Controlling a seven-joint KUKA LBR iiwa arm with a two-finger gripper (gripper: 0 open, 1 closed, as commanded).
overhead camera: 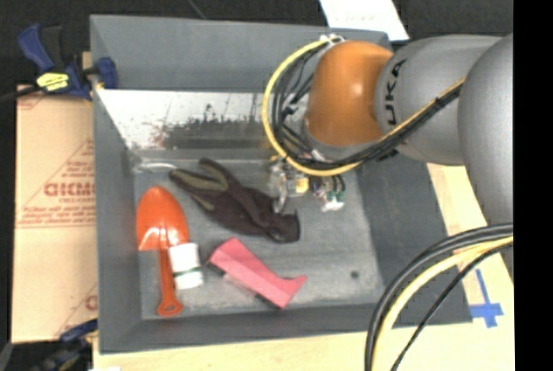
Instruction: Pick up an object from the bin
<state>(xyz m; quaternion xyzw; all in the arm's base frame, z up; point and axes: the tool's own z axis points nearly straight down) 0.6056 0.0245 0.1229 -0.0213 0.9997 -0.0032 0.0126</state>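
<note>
Apparently the tool [282, 188] hangs low in the middle of the bin [367, 244], under the arm's orange cover [346, 97], and it stands just over the right end of a dark glove [226, 195]. This cover and the yellow cables [275, 92] hide most of the tool from above, so we cannot tell if it is wide or narrow, and we cannot say that it holds anything.

The glove lies flat and limp on the bin floor, stretched from the back wall on the left towards the centre. We judge that it is the thing of the task, because it is the only thing under the tool. Its cuff end is a thick fold, so we think a soft thing like this is easier to pinch there than in its flat middle.

The other things lie in front and to the left. An orange scoop [161, 222] lies with its handle pointing to the front wall. A small white bottle [185, 265] lies touching this handle. A pink strip [255, 272] lies flat just beside the bottle and near the glove's cuff, but apart from it.

Nothing lies on the glove, so we see no real obstacle. The pink strip is the nearest neighbour, and we think it could be disturbed if the glove drags when it is lifted.
</note>
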